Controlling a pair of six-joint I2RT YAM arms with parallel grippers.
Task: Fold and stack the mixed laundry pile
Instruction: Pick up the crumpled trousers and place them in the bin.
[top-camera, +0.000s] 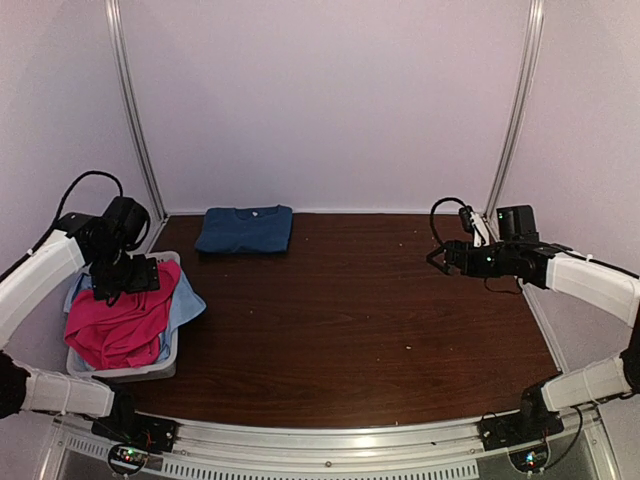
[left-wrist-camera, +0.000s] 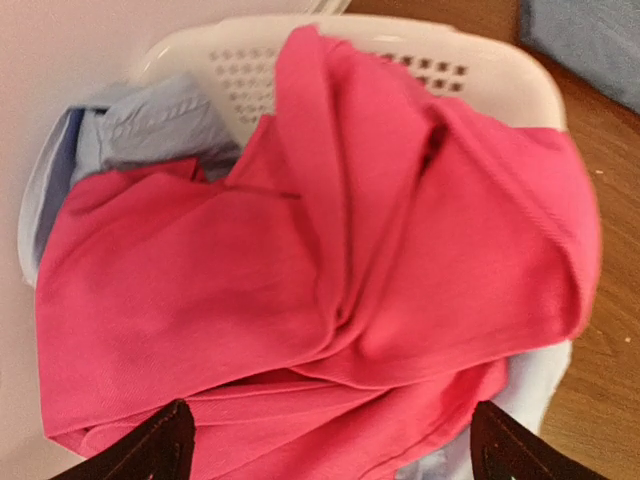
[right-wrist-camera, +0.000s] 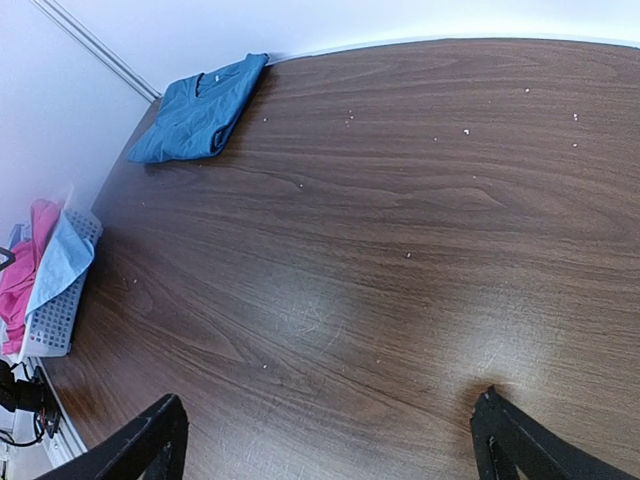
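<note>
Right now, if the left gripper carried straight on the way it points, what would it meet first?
The open left gripper would first meet the bright magenta-pink cloth shirt heaped in the white slotted plastic basket; how far off is unclear.

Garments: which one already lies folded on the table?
The dark blue T-shirt, folded flat near the back wall; the pink shirt and light-blue cloth sit crumpled in the basket.

Top view: I look down from above and behind the near edge, whole tabletop in frame. Left wrist: close over the basket at the left edge, facing down. Right wrist: from the right edge, facing left, farther off. All three share the basket.
</note>
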